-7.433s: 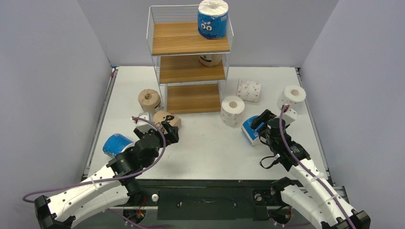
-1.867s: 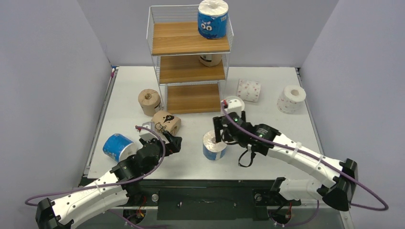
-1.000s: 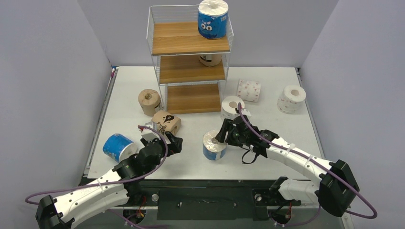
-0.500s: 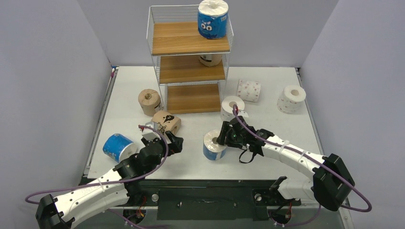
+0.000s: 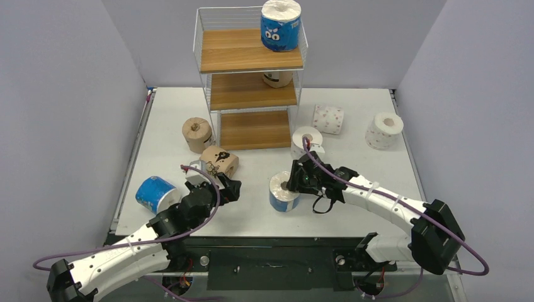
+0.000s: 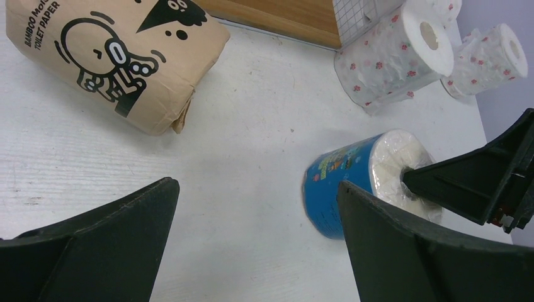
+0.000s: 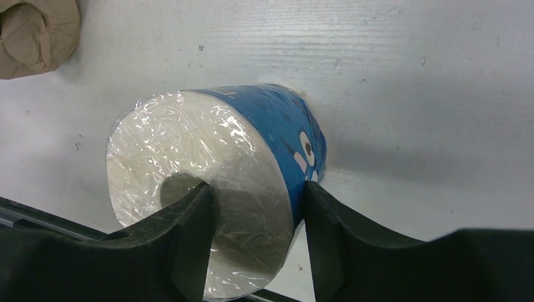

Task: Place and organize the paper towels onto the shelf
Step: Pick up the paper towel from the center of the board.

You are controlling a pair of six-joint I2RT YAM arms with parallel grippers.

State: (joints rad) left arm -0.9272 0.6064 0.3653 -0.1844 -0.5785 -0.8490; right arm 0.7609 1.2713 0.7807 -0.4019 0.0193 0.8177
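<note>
left gripper (image 6: 257,185) hangs wide open, empty, near the front edge, bare table (image 5: 252,211) stretching from it to the middle blue roll (image 7: 271,119). right gripper (image 7: 257,187) pinches that roll's wall, one finger (image 7: 189,245) in the core. nine rolls (image 5: 384,129): three blue, three tan, three white, two on the shelf (image 5: 252,58) at the back

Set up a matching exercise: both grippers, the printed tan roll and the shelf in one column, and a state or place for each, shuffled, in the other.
Column one
1. right gripper
2. left gripper
3. printed tan roll
4. shelf

Column two
A. lies on its side on the table
B. jaws wide, holding nothing
C. bears the shelved blue roll upright on its top board
D. pinches the standing blue roll by its wall, one finger inside the core

Pairs: 1-D, 2-B, 3-A, 4-C
</note>
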